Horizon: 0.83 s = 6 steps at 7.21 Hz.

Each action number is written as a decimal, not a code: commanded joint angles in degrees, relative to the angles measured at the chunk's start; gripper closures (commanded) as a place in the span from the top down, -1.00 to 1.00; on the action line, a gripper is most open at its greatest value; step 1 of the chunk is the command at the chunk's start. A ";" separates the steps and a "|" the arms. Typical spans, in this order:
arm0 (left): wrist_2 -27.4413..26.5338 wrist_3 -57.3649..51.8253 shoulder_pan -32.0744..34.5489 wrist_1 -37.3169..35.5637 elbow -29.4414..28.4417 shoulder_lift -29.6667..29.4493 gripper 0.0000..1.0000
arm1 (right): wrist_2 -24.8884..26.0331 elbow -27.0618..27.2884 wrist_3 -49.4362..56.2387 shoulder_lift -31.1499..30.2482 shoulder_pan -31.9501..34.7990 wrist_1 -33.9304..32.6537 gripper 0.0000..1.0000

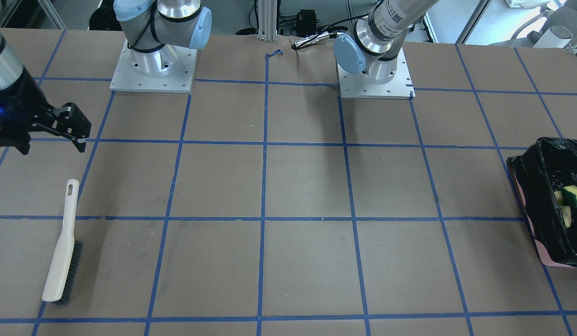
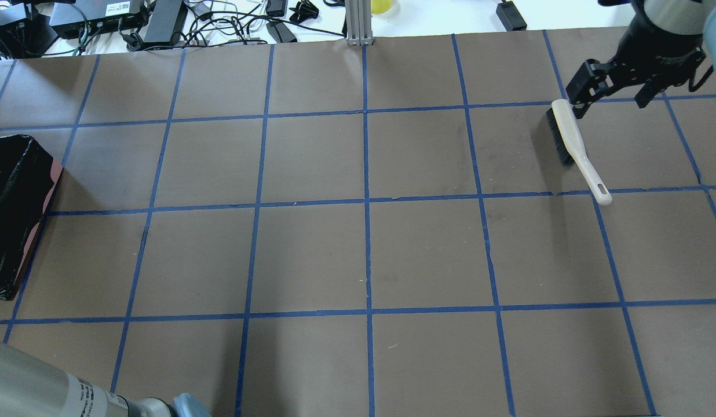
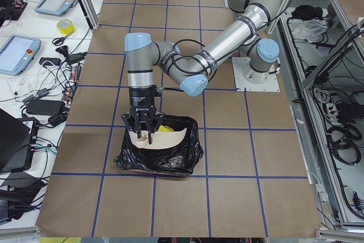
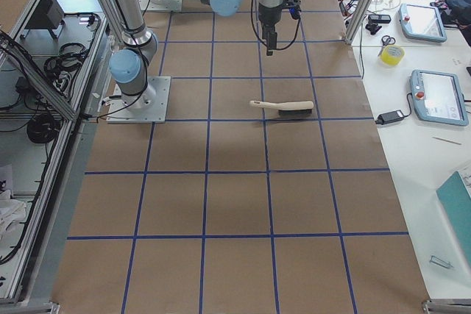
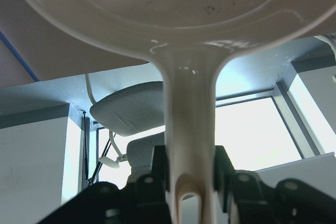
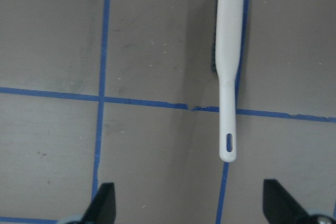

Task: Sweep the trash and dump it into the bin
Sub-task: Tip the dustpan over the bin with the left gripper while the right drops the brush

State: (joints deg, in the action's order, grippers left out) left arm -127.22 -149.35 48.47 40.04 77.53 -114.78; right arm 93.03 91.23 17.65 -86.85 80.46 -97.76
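At the left edge of the front-facing view, the right gripper [image 1: 52, 149] hangs above the table [image 1: 307, 186], jaws spread wide with nothing between them. Below it, in the lower left, the white-handled brush [image 1: 59, 261] lies flat on the table, bristles to the right. At the right edge sits the bin [image 1: 540, 200], with the green-and-yellow sponge piece [image 1: 575, 196] and a pale yellow lump [image 1: 566, 217] inside it. In the left side view, the left gripper [image 3: 143, 136] is clamped on the handle of the beige dustpan [image 3: 165, 139], held handle-up over the bin's mouth.
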 commanded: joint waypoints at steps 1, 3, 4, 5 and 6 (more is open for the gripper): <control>1.18 -0.59 -0.39 -4.01 3.07 1.31 -1.00 | -0.13 0.43 -0.08 0.28 4.61 0.46 1.00; 9.67 -1.64 -1.88 4.11 0.36 1.58 -1.00 | -0.12 0.52 -0.08 0.28 4.62 0.29 1.00; 15.98 -1.65 -2.50 12.17 -3.14 1.58 -1.00 | -0.30 0.52 -0.08 0.19 4.62 0.11 1.00; 22.13 -0.69 -2.59 21.74 -7.70 1.23 -1.00 | -2.39 0.44 -0.16 -0.16 4.88 0.02 1.00; 27.94 0.54 -2.50 27.83 -11.40 -0.16 -1.00 | -5.89 0.44 -3.90 -0.16 5.06 -0.07 1.00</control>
State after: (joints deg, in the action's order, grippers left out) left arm -106.63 -150.03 46.05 58.98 70.91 -113.77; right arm 90.53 91.71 16.65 -86.89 85.29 -97.69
